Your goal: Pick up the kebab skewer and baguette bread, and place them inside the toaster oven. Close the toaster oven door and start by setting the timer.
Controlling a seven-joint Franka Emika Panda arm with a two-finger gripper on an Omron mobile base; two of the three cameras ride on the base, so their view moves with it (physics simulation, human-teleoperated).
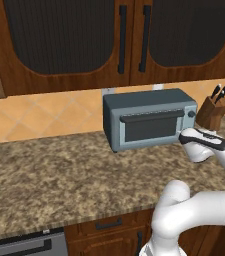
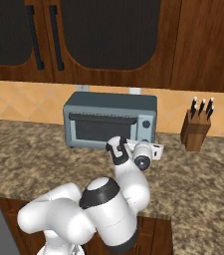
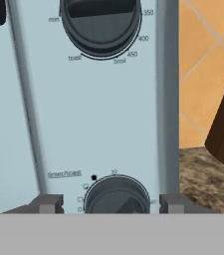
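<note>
Toaster oven on the granite counter against the tiled wall, door shut, bar handle along its top. Knife block just right of it. Gripper up close to the oven's right control panel, fingers spread wide on either side of the lower timer knob, apart from it, holding nothing. Upper temperature knob above, marked toast, broil, 350, 400, 450. From the base, arm reaching toward the oven's right front. Wooden cabinets overhead.
</note>
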